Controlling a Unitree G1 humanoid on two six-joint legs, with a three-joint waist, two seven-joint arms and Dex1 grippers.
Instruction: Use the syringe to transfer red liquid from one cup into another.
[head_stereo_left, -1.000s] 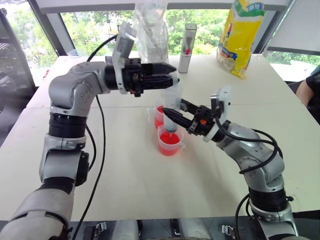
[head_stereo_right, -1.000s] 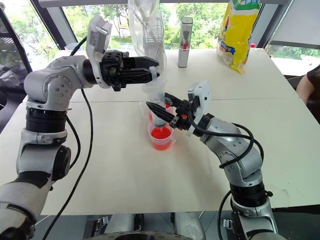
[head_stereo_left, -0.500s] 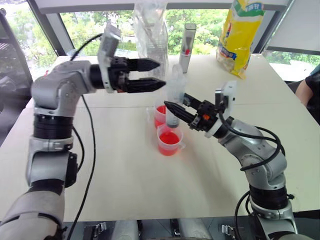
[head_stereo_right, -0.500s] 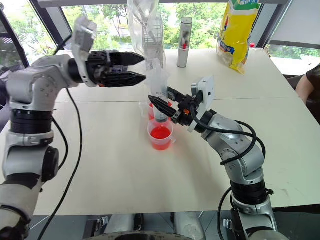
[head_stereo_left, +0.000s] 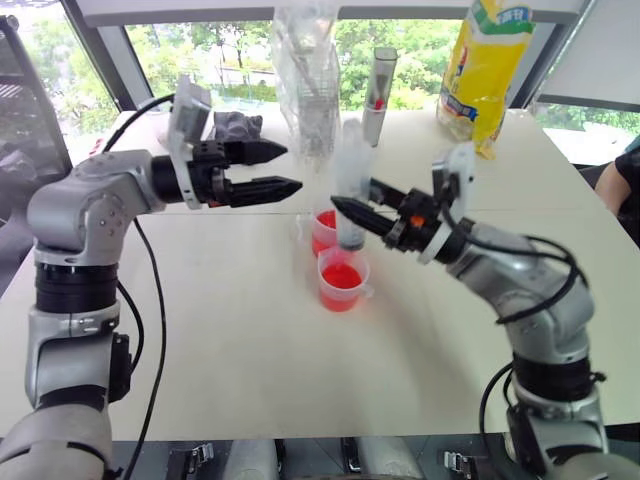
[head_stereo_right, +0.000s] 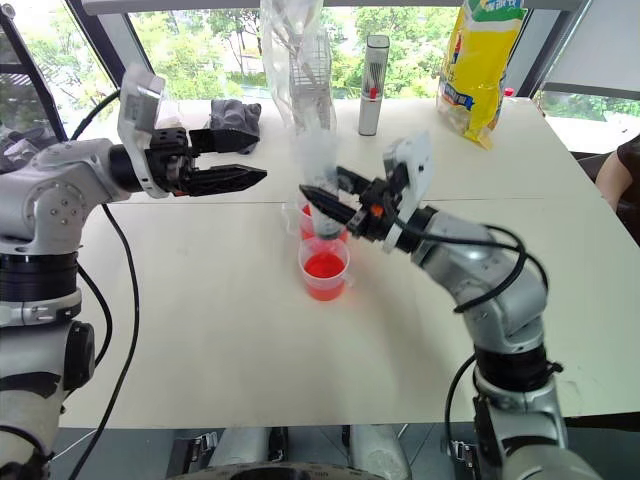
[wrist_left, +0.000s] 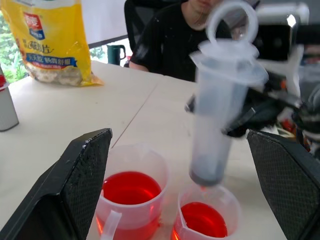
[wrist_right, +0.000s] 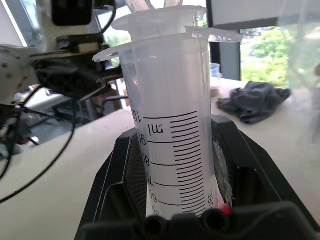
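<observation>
At frame centre, two cups (head_stereo_left: 340, 283) of red liquid (head_stereo_left: 341, 277) stand touching. The right gripper (head_stereo_left: 352, 214), reaching level from the right, clamps the syringe (head_stereo_left: 350, 185) upright over the nearer cup, probably keeping its tip aimed into it. Farther back at left, the left gripper (head_stereo_left: 281, 170) hangs level, jaws wide and empty.

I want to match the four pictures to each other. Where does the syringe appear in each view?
Left eye view: the syringe stands upright at centre, above the two cups.
Right eye view: at centre, held by the right gripper.
Left wrist view: right of centre, tip over one cup.
Right wrist view: its marked barrel rises between the fingers.
Shared landmark: the yellow bag, in all but the right wrist view.
</observation>
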